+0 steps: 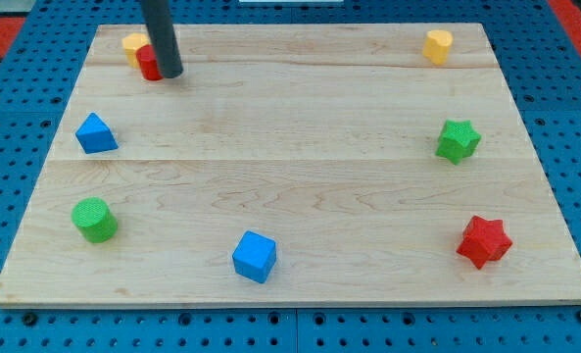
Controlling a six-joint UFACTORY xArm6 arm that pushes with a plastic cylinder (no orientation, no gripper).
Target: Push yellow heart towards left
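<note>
My bare tip point(169, 73) holds nothing; the heart point(438, 45) sits far right, so pushing here shoves the red block point(150, 65).

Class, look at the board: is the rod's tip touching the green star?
No: my tip is at the view's top left, far from the green star.

My tip point(169, 74) sits just right of the red block point(148, 65), a yellow block point(133, 43) behind it.

Wooden board point(300, 108), eight coloured blocks scattered near its edges
</note>
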